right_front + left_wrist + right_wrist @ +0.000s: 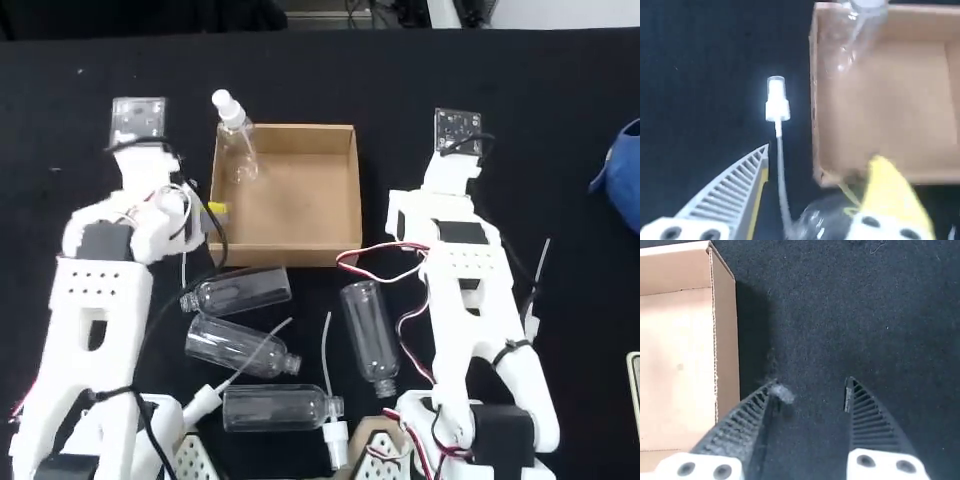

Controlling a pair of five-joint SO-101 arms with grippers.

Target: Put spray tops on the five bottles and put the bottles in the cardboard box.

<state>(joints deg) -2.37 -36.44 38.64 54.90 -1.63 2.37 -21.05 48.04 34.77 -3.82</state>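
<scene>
The cardboard box (300,225) sits at the table's middle. One clear bottle with a spray top (236,140) leans in the box's far left corner (852,30). Several uncapped bottles lie in front of the box: (240,290), (240,347), (370,330), (280,408). My left gripper (820,155) hangs open by the box's left wall (815,100), its yellow finger (212,213) near the box's front left corner. A loose spray top (776,105) lies on the cloth just ahead of it, its tube running back between the fingers. My right gripper (810,390) is open over bare cloth right of the box (677,355).
More spray tops lie loose: one (205,400) and one (335,435) near the front bottles, one (533,295) beside the right arm. A red and white cable (385,262) loops by the box's front right corner. A blue thing (625,185) sits at the right edge.
</scene>
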